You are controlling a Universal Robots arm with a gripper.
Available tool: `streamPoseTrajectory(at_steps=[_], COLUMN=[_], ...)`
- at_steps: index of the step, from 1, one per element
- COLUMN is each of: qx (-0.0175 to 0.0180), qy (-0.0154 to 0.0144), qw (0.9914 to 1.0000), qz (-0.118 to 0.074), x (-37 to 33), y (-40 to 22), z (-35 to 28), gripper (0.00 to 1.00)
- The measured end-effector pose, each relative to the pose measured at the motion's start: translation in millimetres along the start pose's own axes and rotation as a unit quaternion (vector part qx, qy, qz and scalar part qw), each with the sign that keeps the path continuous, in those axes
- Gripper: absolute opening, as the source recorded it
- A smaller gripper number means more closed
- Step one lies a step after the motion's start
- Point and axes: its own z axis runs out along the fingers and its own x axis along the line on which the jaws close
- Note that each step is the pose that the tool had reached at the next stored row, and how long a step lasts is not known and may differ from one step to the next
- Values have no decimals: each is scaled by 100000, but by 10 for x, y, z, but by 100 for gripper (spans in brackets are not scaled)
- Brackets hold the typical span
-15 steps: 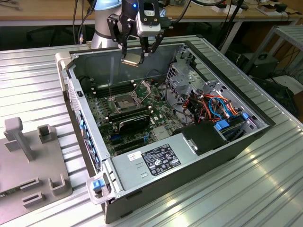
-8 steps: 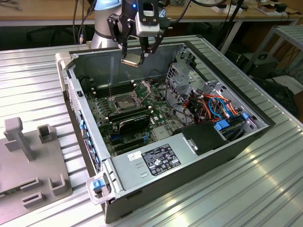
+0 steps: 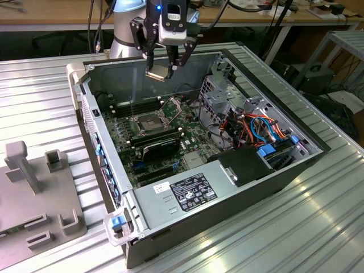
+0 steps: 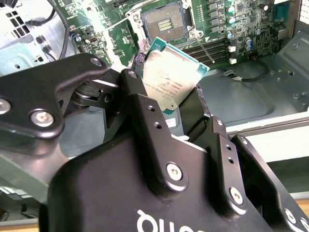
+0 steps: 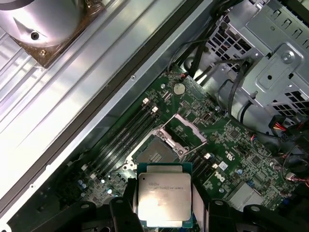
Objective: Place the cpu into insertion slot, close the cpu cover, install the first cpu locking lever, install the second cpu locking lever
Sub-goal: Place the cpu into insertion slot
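While clamped by opposite edges in the end effector (image 3: 161, 70), the cpu (image 5: 163, 198) hangs over the open case (image 3: 187, 236), roughly level, silvery top up, tan underside toward the board. Beneath it lies the uncovered slot (image 5: 157, 153), cover (image 5: 191, 128) raised.

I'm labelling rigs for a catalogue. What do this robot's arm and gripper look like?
The arm is a silver-grey cylinder with a blue cap. The gripper is matte black: jointed linkage fingers with silver screws, white lettering on its body.
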Motion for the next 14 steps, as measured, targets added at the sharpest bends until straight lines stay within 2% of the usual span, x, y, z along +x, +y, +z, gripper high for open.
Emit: streamPoseTrajectory(at_steps=[1,7,14], qx=[8,25,56], qy=[-31,-73,-164], qw=[99998,99991,99952], qz=[631,1341,3093], x=[0,1,3], y=[0,-2,-3], z=[1,6,11], gripper=[55,55,55])
